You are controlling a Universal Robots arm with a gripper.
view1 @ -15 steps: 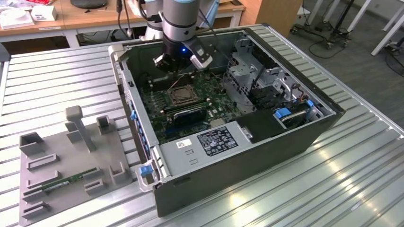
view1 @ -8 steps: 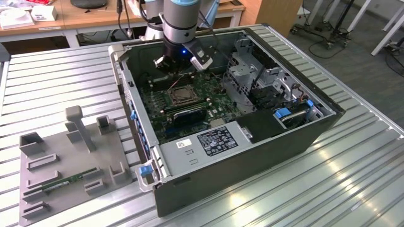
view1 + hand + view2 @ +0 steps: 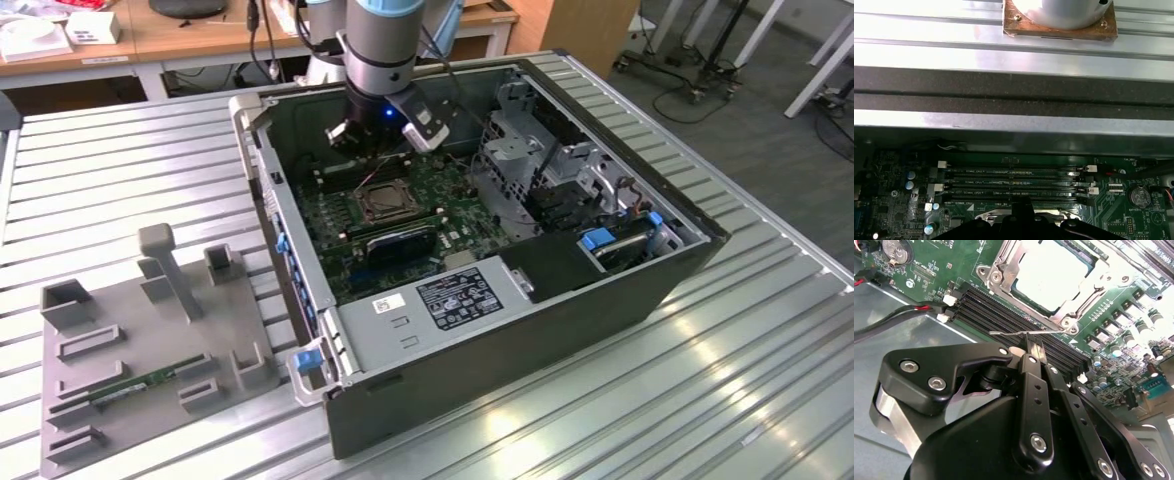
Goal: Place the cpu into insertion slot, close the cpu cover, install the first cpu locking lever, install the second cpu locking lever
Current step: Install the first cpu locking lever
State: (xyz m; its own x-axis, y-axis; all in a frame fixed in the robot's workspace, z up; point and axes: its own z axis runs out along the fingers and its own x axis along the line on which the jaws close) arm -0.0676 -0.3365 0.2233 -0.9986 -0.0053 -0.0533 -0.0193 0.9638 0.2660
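Observation:
The cpu (image 3: 1051, 272) lies flat in the insertion slot (image 3: 380, 203) on the green motherboard, its pale metal top showing through the cut-out. The silvery cpu cover (image 3: 1004, 265) is down around it. A thin wire locking lever (image 3: 1009, 333) stands raised from the socket's corner, slanting over the memory slots, its hooked end free. My gripper (image 3: 1034, 346) is shut, and its black fingertips (image 3: 1037, 351) meet right at this lever. I cannot tell whether they pinch it or only touch it. In the exterior view the gripper (image 3: 367, 150) hangs inside the open case just behind the socket.
Black memory slots (image 3: 994, 310) lie between my fingers and the socket. Red and black cables (image 3: 899, 312) cross the case floor nearby. The case walls (image 3: 267, 170), the drive cage (image 3: 534, 150) and the power supply (image 3: 454, 300) hem in the board. A grey fixture (image 3: 134, 350) holds a memory stick (image 3: 140, 385).

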